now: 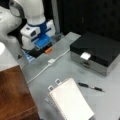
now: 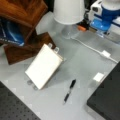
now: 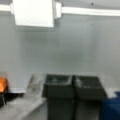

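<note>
In the wrist view my gripper is shut, its two dark fingers pressed together with nothing between them. It hangs low over the grey table. Just ahead of it lie a white cable and its white connector block. In a front view the gripper is at the table's back left, below the blue and white hand. A small orange part sits right beside it. The connector block lies a short way in front.
A spiral notebook leans on a stand, with a black pen beside it. A black and silver box carries a white tag. A wooden block stands at the left. A white lamp is near the hand.
</note>
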You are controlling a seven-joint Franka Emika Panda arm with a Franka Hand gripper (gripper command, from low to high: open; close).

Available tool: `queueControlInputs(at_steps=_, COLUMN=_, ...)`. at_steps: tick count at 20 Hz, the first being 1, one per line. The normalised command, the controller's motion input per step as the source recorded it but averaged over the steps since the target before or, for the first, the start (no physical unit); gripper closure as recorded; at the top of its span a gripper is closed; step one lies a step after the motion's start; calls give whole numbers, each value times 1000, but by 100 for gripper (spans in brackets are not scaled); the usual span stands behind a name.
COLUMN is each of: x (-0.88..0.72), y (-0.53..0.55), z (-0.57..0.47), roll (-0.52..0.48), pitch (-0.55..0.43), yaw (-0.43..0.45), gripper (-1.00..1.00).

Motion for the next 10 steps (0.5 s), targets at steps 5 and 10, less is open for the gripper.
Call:
queueControlInputs(at_steps=5, x=-350, y=125, z=-482, roll=68, pitch=-183, yaw=92, gripper=100)
queueControlInputs(at_steps=10, x=-430, y=115, z=-387, roll=85, pitch=-196, yaw=89, gripper=100)
